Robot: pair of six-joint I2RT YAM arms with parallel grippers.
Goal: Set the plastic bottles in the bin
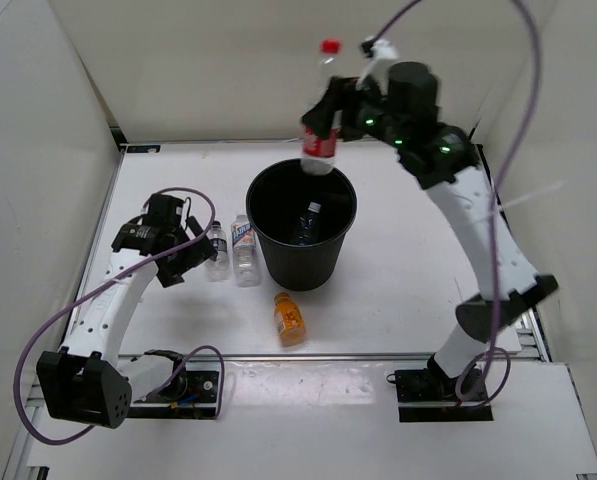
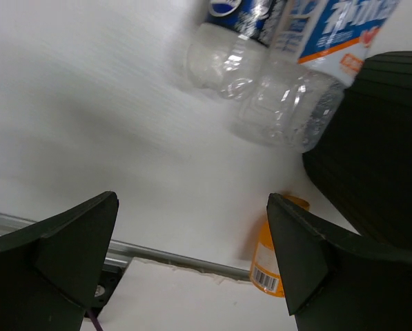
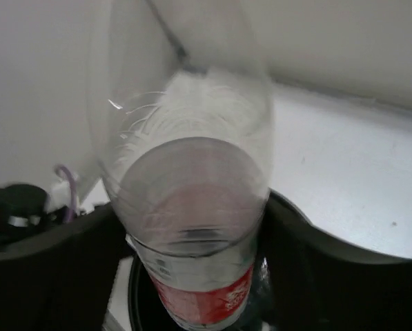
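Note:
My right gripper (image 1: 340,112) is opening around a clear plastic bottle with a red label and red cap (image 1: 321,140), releasing it upright above the far rim of the round black bin (image 1: 278,265). In the right wrist view this bottle (image 3: 192,200) fills the gap between the fingers, label end down. Another bottle (image 1: 308,222) lies inside the bin. Left of the bin lie a dark-labelled bottle (image 1: 216,250) and a blue-white-labelled bottle (image 1: 244,250). My left gripper (image 1: 186,256) is open just left of them, with nothing between its fingers (image 2: 74,241). A short orange bottle (image 1: 290,318) lies in front of the bin.
White walls close off the table at the back and on both sides. A metal rail (image 1: 358,357) runs along the near edge by the arm bases. In the left wrist view the bin's wall (image 2: 378,158) and the orange bottle (image 2: 268,269) lie to the right.

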